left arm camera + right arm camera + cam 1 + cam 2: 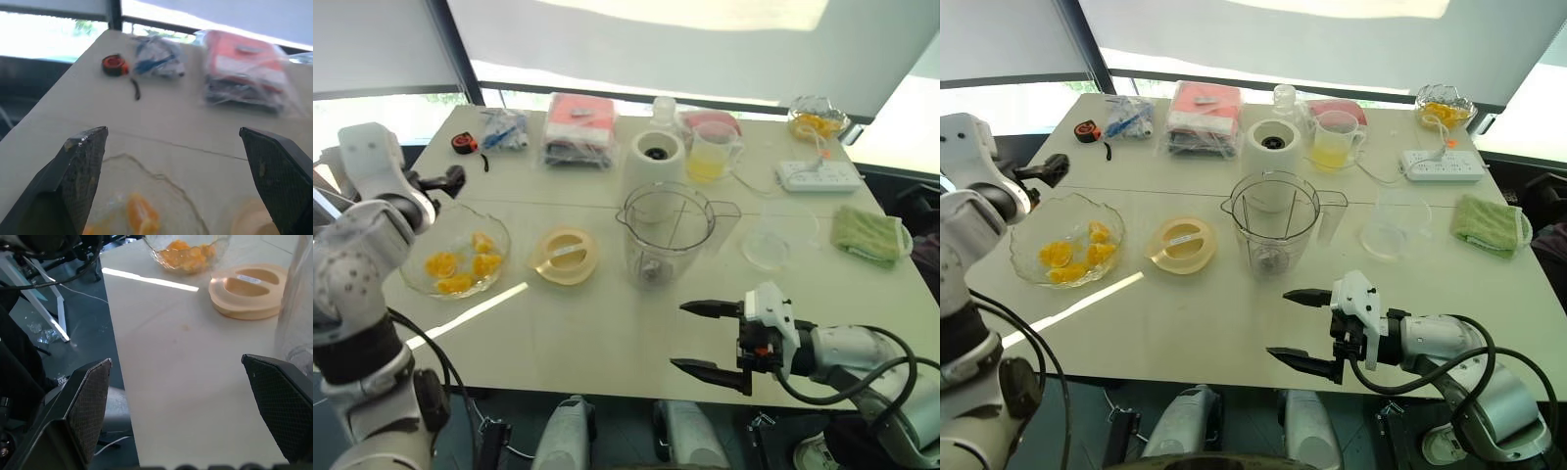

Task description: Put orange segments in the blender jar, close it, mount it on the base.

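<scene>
Both sets of jaws stand wide apart and hold nothing. You will find the left gripper [176, 181] raised over the far rim of the glass bowl [421, 282], which carries the orange segments [462, 270] at the bench's left side. Your right gripper [710, 338] hovers over the near edge of the bench [607, 333], pointing left, just in front of the blender jar [664, 233]. That jar stands upright and uncovered at the bench's centre. Its yellow lid [565, 255] lies flat between jar and bowl. Directly behind the jar you see the base [653, 160], with a mug of yellow juice [710, 152] beside it.
</scene>
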Available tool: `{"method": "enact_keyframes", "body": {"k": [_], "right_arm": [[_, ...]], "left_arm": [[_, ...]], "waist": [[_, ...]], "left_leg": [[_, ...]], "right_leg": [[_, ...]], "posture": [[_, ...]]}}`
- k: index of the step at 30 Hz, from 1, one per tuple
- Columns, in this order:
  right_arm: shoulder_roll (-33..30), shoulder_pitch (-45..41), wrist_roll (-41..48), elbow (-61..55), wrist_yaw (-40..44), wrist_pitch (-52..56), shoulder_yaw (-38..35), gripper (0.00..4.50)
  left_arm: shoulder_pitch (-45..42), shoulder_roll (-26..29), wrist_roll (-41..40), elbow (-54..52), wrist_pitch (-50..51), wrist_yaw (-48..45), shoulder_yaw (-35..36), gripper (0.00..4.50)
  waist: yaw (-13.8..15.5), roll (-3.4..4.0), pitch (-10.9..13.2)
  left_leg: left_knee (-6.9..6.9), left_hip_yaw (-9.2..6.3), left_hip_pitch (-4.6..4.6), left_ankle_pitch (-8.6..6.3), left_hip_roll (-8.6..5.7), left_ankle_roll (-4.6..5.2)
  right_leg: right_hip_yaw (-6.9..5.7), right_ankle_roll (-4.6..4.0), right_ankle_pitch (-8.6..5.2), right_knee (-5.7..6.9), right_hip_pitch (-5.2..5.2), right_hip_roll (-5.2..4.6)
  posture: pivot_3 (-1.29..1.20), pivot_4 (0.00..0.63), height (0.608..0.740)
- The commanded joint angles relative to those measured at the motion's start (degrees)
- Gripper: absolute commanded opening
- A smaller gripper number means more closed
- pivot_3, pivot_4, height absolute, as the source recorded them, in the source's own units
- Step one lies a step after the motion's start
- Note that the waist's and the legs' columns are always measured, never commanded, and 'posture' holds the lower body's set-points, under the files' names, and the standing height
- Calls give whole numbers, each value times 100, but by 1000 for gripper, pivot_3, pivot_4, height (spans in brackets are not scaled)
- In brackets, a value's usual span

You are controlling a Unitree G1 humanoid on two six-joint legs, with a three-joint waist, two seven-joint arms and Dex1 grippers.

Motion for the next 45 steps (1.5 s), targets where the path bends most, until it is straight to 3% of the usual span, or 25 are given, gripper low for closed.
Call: {"method": "enact_keyframes", "body": {"k": [1, 11, 33, 43, 45], "right_arm": [[-20, -33, 52, -246, -111, 22, -52, 4470], [82, 147, -360, -159, -494, -116, 32, 4470], [108, 246, -618, -219, -662, -168, 158, 4470], [251, 240, -797, -167, -740, -289, 317, 4470], [269, 234, -823, -159, -754, -299, 334, 4500]], "left_arm": [[-303, -59, 420, 654, 28, 230, 25, 4477], [-515, -427, 1152, 2533, -822, -10, -543, 4477], [-631, -1353, 1266, 4462, -2339, 354, -12, 4477], [-914, -1262, 1275, 5320, -2950, 430, 111, 4477], [-932, -1240, 1295, 5379, -2960, 410, 73, 3652]], "waist": [[1, -2, -1], [16, -16, -4], [19, -19, -7], [35, -20, -12], [32, -20, -12]], "left_leg": [[0, 0, -1, 0, 0, 0], [-2, 1, -8, 0, -2, -3], [-2, 2, -7, 0, -2, -3], [1, 1, 2, 0, -8, -2], [1, 1, 2, 1, -8, -2]], "right_leg": [[0, 1, 0, -2, 0, -1], [-2, 8, 2, -5, -3, -24], [-4, 22, 10, -5, -2, -32], [-5, 24, 11, -5, 10, -32], [-5, 25, 12, -5, 10, -32]], "posture": [[0, 150, 740], [0, 150, 740], [0, 150, 740], [0, 150, 740], [0, 150, 740]]}}
